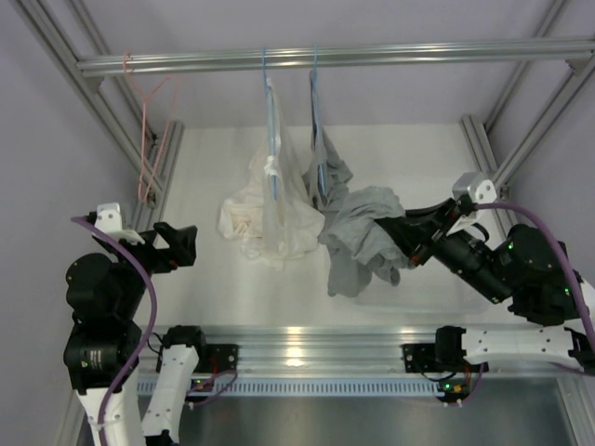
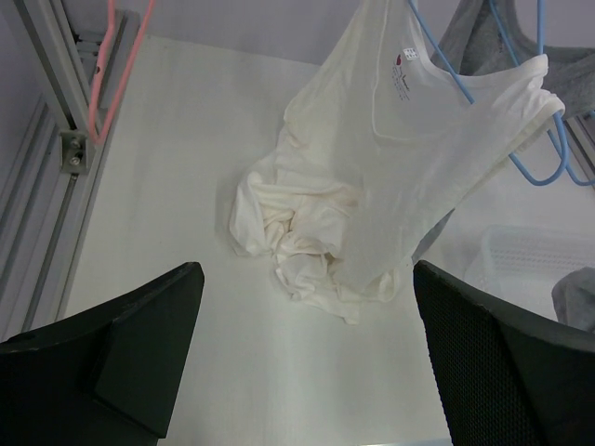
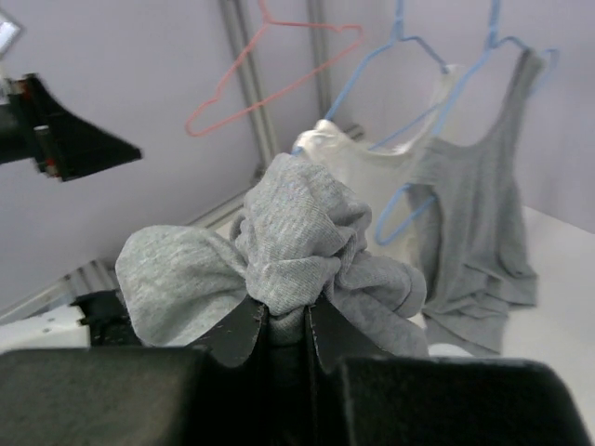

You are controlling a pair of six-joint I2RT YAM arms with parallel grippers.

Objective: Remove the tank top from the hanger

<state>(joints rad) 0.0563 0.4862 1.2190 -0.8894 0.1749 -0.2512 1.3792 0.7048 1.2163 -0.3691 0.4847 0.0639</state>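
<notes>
A grey tank top (image 1: 363, 232) hangs by its straps from the right-hand blue hanger (image 1: 316, 111) on the rail. Its lower part hangs freely. My right gripper (image 1: 400, 243) is shut on a bunch of a separate grey garment (image 3: 297, 232), the jaws (image 3: 286, 311) pinching a fold between them. The whole hanging grey top (image 3: 474, 214) still drapes from its hanger (image 3: 483, 56). A white tank top (image 1: 270, 218) hangs on the left blue hanger (image 1: 270, 121), its hem heaped on the table (image 2: 297, 232). My left gripper (image 1: 181, 243) stands open and holds nothing (image 2: 307, 269), short of the white heap.
A bare pink hanger (image 1: 149, 121) hangs at the rail's left end beside the frame post. The aluminium rail (image 1: 400, 54) crosses the back, with frame posts on both sides. A translucent tray (image 2: 535, 251) lies on the white table at the right.
</notes>
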